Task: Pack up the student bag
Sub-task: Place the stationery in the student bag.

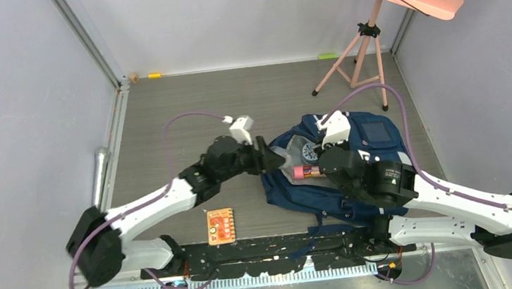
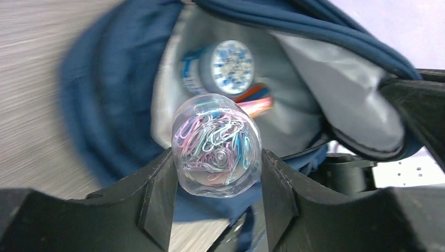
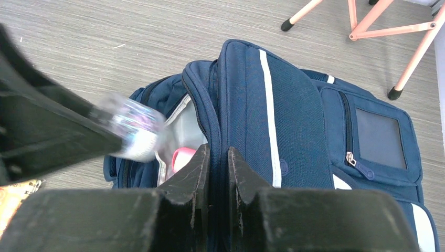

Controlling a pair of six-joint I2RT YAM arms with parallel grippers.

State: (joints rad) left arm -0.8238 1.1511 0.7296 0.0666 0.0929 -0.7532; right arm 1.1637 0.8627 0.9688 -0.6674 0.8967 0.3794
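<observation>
Tabletop (image 1: pixel 234 97), student bag (image 3: pixel 294 105) rim in right jaws

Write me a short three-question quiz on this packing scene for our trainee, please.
1. True or false: the left gripper holds a clear plastic jar of coloured paper clips at the open mouth of the navy blue fabric backpack.
2. The right gripper pinches: A) the backpack's opening edge, B) the jar, C) nothing.
3. In the top view, which thing lies flat on the grey wood-grain table left of the backpack?
Key: 1 true; 2 A; 3 the small orange notebook.
</observation>
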